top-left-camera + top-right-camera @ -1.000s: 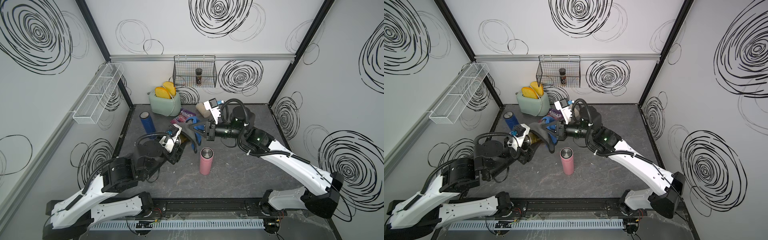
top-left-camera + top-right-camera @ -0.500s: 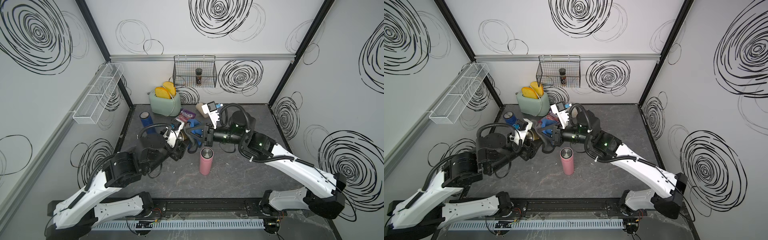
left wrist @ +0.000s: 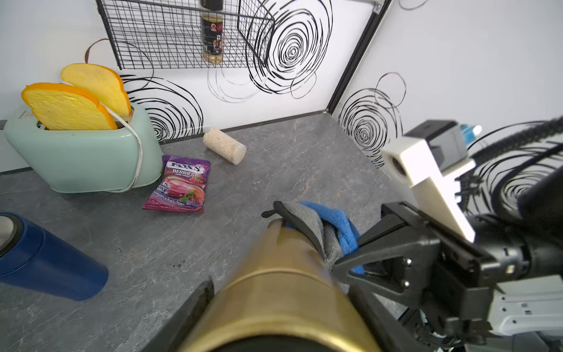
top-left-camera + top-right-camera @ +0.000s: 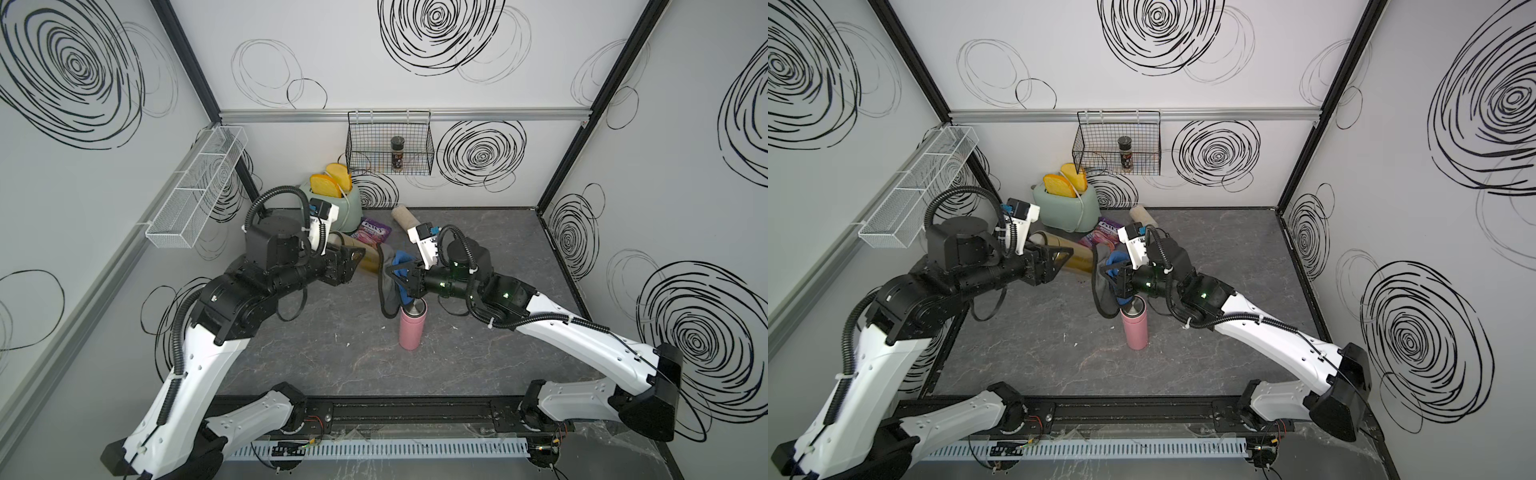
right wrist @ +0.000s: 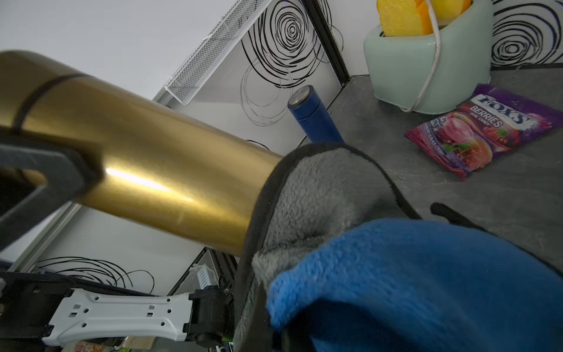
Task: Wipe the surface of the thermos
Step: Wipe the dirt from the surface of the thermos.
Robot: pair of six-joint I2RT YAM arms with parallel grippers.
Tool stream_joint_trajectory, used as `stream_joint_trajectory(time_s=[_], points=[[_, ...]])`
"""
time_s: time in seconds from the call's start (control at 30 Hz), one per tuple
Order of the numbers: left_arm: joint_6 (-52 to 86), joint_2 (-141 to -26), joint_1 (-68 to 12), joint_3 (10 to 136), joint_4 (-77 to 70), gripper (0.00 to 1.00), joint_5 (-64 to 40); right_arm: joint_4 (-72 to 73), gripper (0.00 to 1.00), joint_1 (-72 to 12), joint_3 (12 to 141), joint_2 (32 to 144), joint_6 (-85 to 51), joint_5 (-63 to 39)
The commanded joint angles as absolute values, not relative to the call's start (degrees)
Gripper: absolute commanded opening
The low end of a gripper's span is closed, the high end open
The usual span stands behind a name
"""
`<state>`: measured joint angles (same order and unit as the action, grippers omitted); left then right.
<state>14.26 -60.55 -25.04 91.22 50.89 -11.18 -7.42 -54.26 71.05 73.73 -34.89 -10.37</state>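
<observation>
Grip in both top views: left hand (image 4: 356,254) clamped on the gold thermos (image 4: 369,261), held level above the worktop (image 4: 498,232), out in front of the toaster (image 4: 353,212); right hand (image 4: 397,276) pinched tight on a grey-and-blue cloth (image 4: 388,291), pressed against the thermos's free end, lower edge hanging close to the top of an upright pink bottle (image 4: 411,328). Against a second ago: left arm lifted and swung toward the toaster; right hand eased nearer the pink bottle, cloth carried along. Left wrist view: gold thermos (image 3: 283,292) running out to the cloth (image 3: 335,227) folded over its tip; blue bottle (image 3: 45,262) on the worktop, candy packet (image 3: 179,183) just beside the toaster. Right wrist view: cloth (image 5: 323,189) cupped over the end of the thermos (image 5: 170,173), one of the left fingers (image 5: 45,173) against its side.
</observation>
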Motion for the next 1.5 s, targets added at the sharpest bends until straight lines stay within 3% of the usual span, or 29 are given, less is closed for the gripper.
stream_joint_trajectory(time_s=[0.0,0.17,0.53,0.73,0.9,1.07,1.2,1.47], points=[[17.2,-61.7,-22.4,93.2,49.1,0.0,-21.2,-7.2,0.0,-58.6,80.7,74.6,-30.2,-5.7],[18.9,-61.1,-19.8,89.6,48.4,0.0,-24.9,-5.9,0.0,-62.9,86.4,76.7,-24.7,-2.7],[19.7,-58.2,-15.9,85.2,45.4,0.0,-29.8,-8.5,0.0,-62.4,70.6,70.6,-17.9,12.6],[20.2,-58.1,-13.4,83.9,44.5,0.0,-32.4,-8.0,0.0,-71.8,79.7,75.2,-7.1,20.9],[21.5,-57.5,-12.4,82.4,42.9,0.0,-35.8,-8.5,0.0,-82.8,93.2,86.5,8.2,30.6],[21.3,-57.6,-11.7,82.1,42.7,0.0,-37.3,-12.2,0.0,-84.7,97.0,94.7,15.3,43.9],[21.2,-57.8,-11.3,82.2,42.6,0.0,-38.4,-13.2,0.0,-84.6,89.7,93.3,13.3,50.9],[21.4,-58.0,-9.7,82.4,41.9,0.0,-40.5,-19.3,0.0,-83.2,80.7,84.8,-0.7,48.6]])
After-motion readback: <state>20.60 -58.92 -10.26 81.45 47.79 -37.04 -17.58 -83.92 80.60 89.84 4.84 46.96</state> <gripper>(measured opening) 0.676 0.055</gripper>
